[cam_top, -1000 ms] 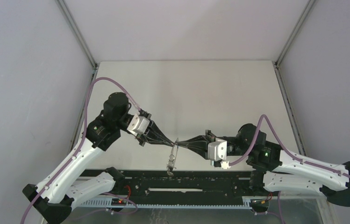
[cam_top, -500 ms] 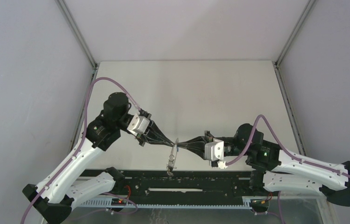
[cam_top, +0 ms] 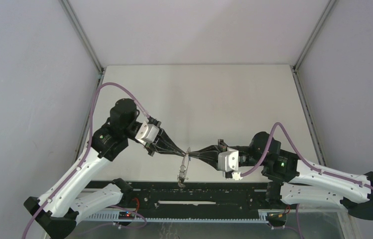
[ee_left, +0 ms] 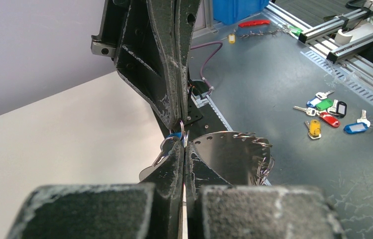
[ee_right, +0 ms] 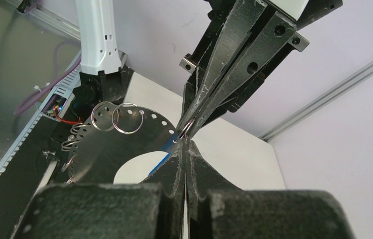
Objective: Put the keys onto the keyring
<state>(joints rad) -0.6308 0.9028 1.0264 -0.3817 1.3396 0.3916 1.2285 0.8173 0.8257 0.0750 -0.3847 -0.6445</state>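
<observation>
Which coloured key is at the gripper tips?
The blue-headed key, where the left gripper and right gripper meet tip to tip; the other coloured keys lie on the grey surface.

Blue-headed key (ee_right: pixel 166 153) sits in mid-air at the meeting tips of the closed left claw (cam_top: pixel 185 150) and right claw (cam_top: pixel 192 152). The grey keyring (ee_right: pixel 94 149), a flat perforated hoop bearing small wire loops, hangs beneath.
</observation>
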